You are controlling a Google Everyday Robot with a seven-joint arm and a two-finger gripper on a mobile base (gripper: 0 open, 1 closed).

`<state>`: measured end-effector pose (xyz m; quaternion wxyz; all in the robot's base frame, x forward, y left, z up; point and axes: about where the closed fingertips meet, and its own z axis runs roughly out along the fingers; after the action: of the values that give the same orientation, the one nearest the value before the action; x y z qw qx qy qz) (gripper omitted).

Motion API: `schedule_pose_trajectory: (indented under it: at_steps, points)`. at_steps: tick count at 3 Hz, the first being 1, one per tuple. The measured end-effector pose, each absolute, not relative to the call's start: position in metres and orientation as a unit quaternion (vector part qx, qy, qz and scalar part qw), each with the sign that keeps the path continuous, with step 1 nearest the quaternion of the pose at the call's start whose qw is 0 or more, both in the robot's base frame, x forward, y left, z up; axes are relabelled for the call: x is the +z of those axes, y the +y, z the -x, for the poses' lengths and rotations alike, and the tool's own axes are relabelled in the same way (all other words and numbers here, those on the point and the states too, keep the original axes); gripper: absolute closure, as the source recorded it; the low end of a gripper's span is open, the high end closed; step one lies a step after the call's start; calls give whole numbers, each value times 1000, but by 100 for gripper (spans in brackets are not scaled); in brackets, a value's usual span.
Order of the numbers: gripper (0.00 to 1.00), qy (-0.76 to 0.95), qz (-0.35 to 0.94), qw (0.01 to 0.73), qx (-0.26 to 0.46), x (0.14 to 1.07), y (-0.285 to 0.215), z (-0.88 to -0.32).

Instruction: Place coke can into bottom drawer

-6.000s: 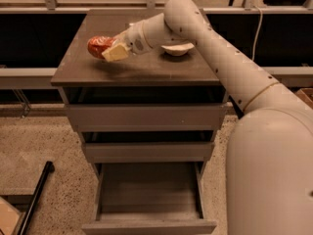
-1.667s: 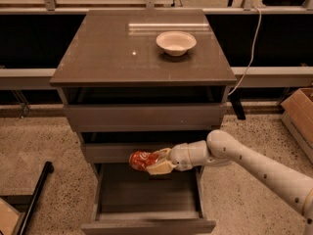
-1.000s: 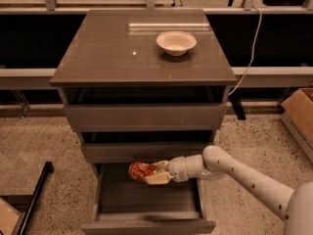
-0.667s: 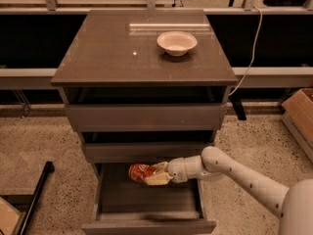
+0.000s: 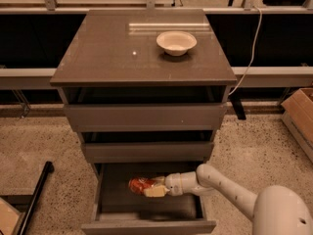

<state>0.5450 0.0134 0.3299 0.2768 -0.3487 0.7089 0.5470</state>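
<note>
The coke can (image 5: 138,184) is red and lies sideways in my gripper (image 5: 150,187), which is shut on it. The gripper reaches in from the right and holds the can inside the open bottom drawer (image 5: 146,225), left of its middle, just above the drawer floor. I cannot tell whether the can touches the floor. The arm (image 5: 220,186) runs from the lower right corner into the drawer.
A white bowl (image 5: 176,42) stands on the cabinet top (image 5: 112,53) at the back right. The two upper drawers (image 5: 146,116) are shut. A cardboard box (image 5: 298,119) sits on the floor at the right. A black bar (image 5: 34,199) leans at the lower left.
The gripper carried the can from the cabinet top down into the open bottom drawer. In the last second it sank a little lower and moved slightly left.
</note>
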Motion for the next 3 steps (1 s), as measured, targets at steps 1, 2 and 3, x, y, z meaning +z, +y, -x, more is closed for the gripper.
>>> schedule_pose_trajectory:
  at_steps: [1, 2, 3]
  points:
    - [100, 723, 315, 240, 566, 255, 16, -545]
    - [100, 734, 290, 218, 575, 209, 16, -544]
    - [73, 740, 282, 206, 575, 188, 18, -547]
